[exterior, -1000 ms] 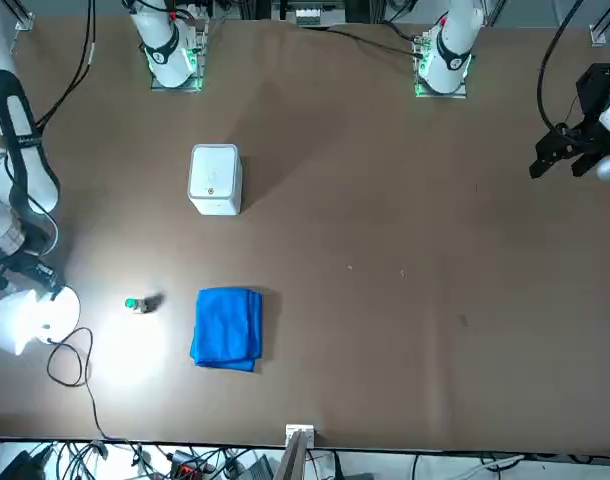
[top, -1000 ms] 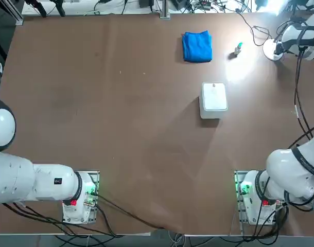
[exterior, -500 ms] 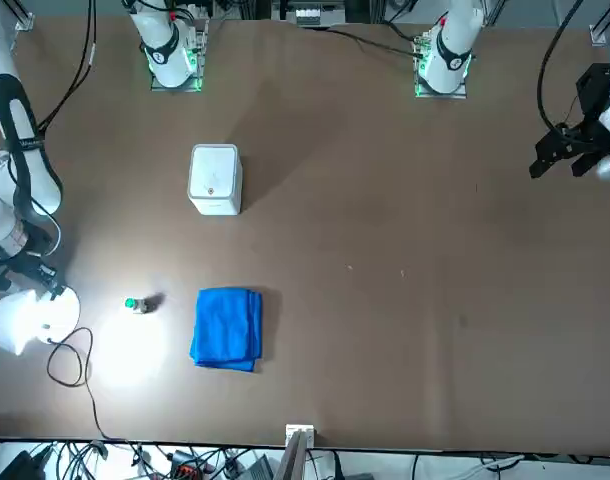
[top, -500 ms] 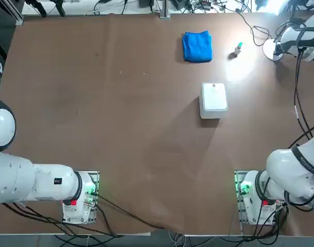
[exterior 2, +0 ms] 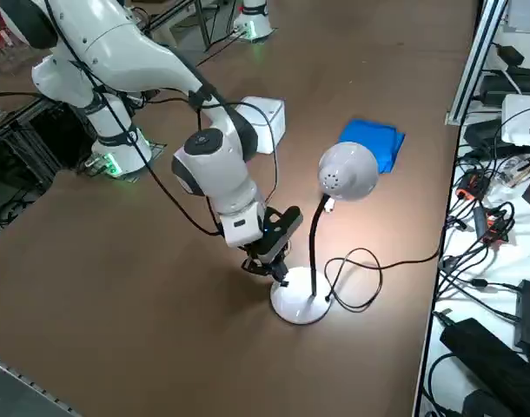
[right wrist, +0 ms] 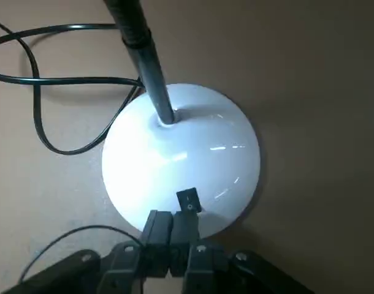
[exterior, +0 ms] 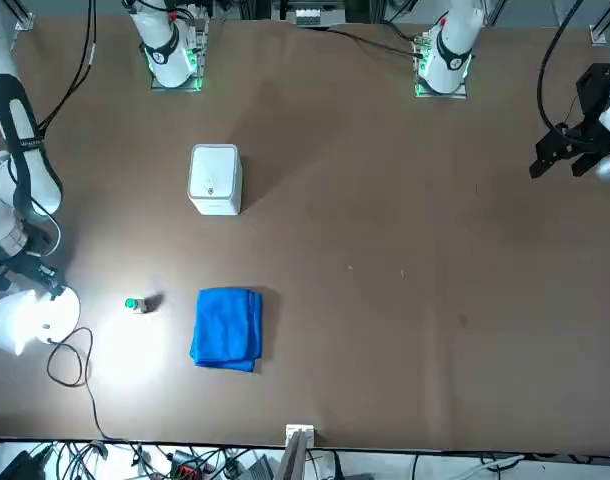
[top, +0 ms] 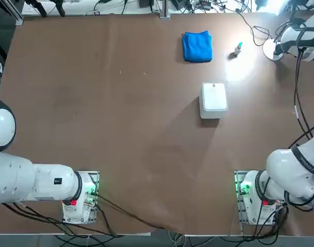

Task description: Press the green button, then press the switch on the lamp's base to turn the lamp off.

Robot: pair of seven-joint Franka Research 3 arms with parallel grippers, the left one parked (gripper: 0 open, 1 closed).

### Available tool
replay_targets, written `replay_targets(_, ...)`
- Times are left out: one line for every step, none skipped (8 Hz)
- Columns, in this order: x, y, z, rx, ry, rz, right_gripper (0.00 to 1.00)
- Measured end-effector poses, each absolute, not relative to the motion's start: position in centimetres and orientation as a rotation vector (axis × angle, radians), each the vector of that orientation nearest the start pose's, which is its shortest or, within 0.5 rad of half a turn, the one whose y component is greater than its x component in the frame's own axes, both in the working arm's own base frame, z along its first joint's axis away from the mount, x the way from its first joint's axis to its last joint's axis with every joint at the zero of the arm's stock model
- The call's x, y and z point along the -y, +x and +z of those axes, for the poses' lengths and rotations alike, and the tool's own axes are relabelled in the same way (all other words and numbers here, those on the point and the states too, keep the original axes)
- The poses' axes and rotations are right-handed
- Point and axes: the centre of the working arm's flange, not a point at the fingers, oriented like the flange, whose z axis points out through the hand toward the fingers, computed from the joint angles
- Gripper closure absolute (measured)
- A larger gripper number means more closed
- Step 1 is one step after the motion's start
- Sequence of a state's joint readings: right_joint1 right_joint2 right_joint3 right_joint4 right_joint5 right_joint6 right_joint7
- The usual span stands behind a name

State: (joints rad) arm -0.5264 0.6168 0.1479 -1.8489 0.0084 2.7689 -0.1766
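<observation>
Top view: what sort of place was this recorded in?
Likely a robotics lab: a mounted robot arm reaches over the brown table, with bundled black cables along the near edge.

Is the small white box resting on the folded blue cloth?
No, the white box stands apart from the blue cloth.

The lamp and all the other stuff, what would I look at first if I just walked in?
Probably the bright blue cloth, lying on the brown table beyond the white box from the robot. Next, maybe the white lamp near the table's far right corner, with the right gripper shut at its round base.
</observation>
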Motion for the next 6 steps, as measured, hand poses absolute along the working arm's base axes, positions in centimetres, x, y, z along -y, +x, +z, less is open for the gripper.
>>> replay_targets(25.64, 62.06, 22.26, -0.386, -3.080, -0.507, 0.98)
replay_targets(25.63, 62.06, 22.15, -0.387, -3.080, -0.509, 0.98)
replay_targets(25.62, 62.06, 22.03, -0.387, -3.080, -0.510, 0.98)
replay_targets(25.61, 62.08, 21.98, -0.387, -3.079, -0.514, 0.98)
replay_targets(25.56, 62.12, 21.98, -0.386, -3.079, -0.519, 0.98)
replay_targets(25.53, 62.14, 21.87, -0.386, -3.078, -0.524, 0.98)
